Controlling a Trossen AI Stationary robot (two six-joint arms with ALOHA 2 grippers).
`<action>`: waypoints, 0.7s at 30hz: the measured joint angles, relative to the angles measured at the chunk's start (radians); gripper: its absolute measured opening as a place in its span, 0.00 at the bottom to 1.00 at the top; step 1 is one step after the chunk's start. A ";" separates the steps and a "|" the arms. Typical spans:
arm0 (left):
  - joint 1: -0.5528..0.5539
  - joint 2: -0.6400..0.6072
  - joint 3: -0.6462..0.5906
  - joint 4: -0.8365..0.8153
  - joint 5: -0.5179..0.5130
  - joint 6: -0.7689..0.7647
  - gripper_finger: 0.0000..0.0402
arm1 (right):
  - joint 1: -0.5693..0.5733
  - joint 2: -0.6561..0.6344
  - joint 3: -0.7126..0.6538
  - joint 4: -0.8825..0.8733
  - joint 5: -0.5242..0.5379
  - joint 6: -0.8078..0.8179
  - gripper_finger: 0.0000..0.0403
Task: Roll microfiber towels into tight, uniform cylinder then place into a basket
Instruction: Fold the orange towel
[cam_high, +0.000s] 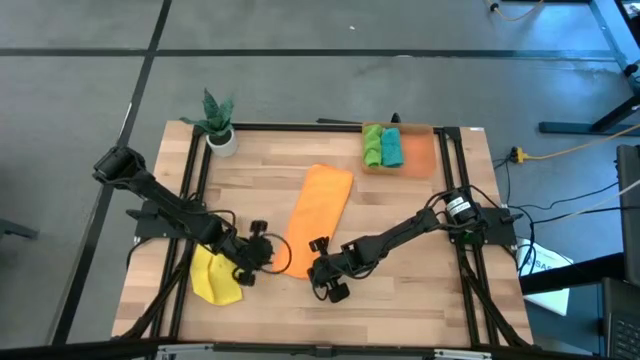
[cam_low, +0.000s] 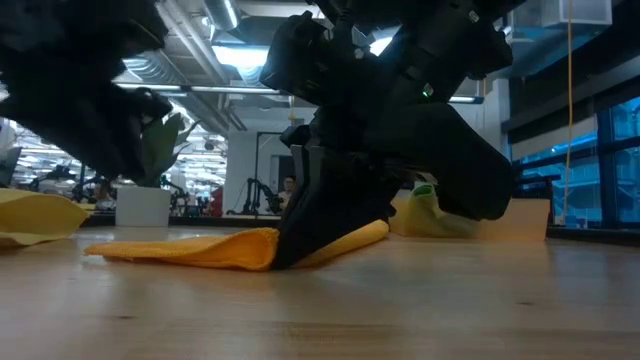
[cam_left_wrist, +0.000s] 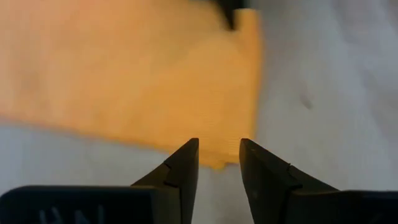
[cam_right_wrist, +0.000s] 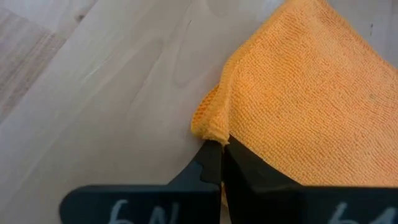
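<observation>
The orange towel lies flat as a long strip in the middle of the table, and its near end reaches my right gripper. My right gripper is shut on the towel's near right corner. My left gripper is raised over the near left corner, its fingers slightly open. The yellow towel lies crumpled at the near left. The orange basket at the far right holds a green roll and a teal roll. My right gripper pinches the towel's near right corner between its two shut fingers, and the cloth bunches up just past the tips. In the low view the fingers point steeply down, with the corner held down at the table top. My left gripper is above the towel's near edge; its fingertips do not touch it.
A small potted plant stands at the far left corner. Black frame rails run along the table's left and right sides. Bare wood lies near the front edge and to the right of the towel.
</observation>
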 joint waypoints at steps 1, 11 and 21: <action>-0.009 0.000 -0.012 0.028 0.016 0.041 0.27 | 0.000 0.000 0.000 0.001 0.000 0.000 0.01; -0.047 0.000 -0.127 0.231 0.031 0.217 0.27 | -0.001 0.000 -0.001 0.012 0.001 0.001 0.01; 0.006 0.007 -0.206 0.366 0.040 0.211 0.27 | -0.002 0.000 -0.001 0.013 0.001 0.001 0.01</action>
